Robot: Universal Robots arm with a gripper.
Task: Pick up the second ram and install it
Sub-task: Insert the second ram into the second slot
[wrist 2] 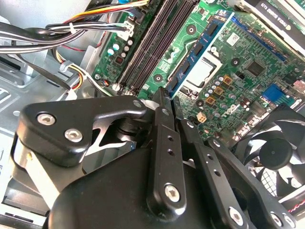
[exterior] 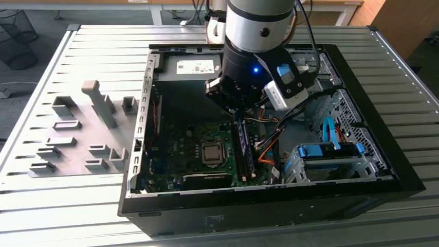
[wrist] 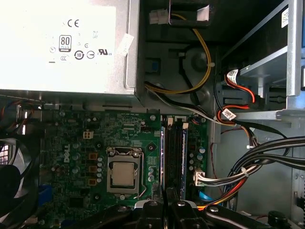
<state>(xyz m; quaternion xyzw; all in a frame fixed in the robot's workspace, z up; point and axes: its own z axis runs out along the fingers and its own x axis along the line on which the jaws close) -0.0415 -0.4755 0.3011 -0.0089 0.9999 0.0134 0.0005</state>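
The second ram (wrist 2: pixel 200 52) is a long blue board with black chips and a small white label. It stands on edge over the green motherboard, between the black memory slots (wrist 2: pixel 152 52) and the CPU socket (wrist 2: pixel 202 71). My gripper (wrist 2: pixel 167 98) is shut on one end of it, fingers close together. In the first wrist view the second ram (wrist: pixel 163 157) shows as a thin blue line beside the memory slots (wrist: pixel 176 152), running out from my gripper (wrist: pixel 166 202). I cannot tell whether it sits in a slot. In the exterior view my gripper (exterior: pixel 237 112) reaches down into the open computer case (exterior: pixel 384 175).
A grey fixture (exterior: pixel 82 134) with holders lies on the slatted table at the exterior view's left. Inside the case are the power supply (wrist: pixel 62 43), cable bundles (wrist: pixel 248 167), a black fan (wrist 2: pixel 276 152) and a drive cage (exterior: pixel 329 152) with blue parts.
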